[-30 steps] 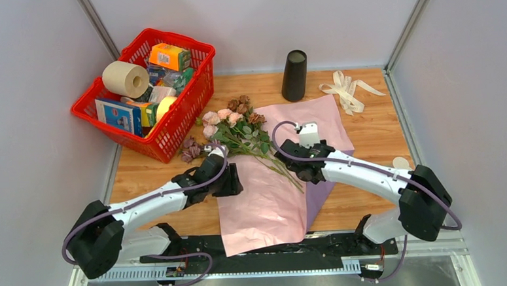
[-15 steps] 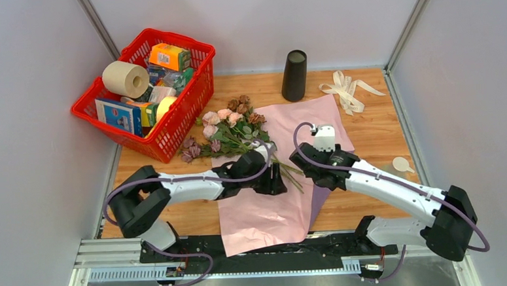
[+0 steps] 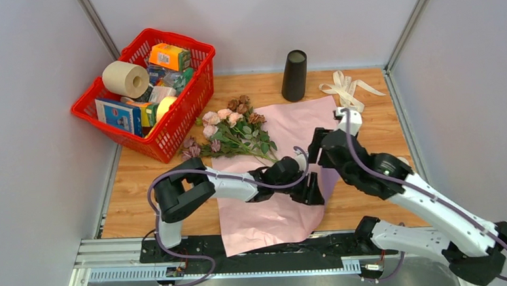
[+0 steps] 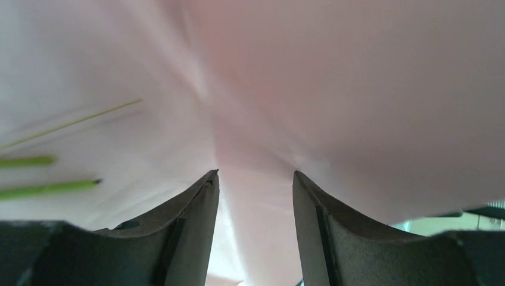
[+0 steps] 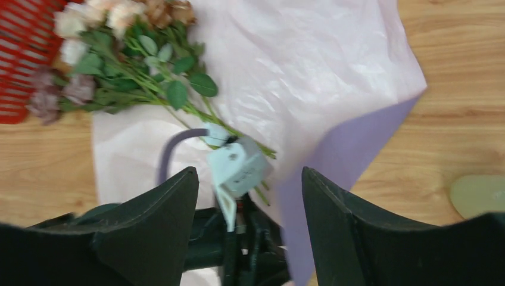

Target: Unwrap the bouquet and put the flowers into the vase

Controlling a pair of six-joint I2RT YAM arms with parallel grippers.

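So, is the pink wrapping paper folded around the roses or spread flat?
Spread flat: the wrapping paper lies open, roses resting across it.

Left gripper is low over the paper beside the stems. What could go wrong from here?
1. The left gripper stands open right at the paper; closing and pulling could drag the flowers, whose stems lie on that sheet.
2. The right gripper hangs open just above the left wrist; a move by either arm might make them collide.
3. The vase stands by the sheet's far edge; a hard tug may tip it.
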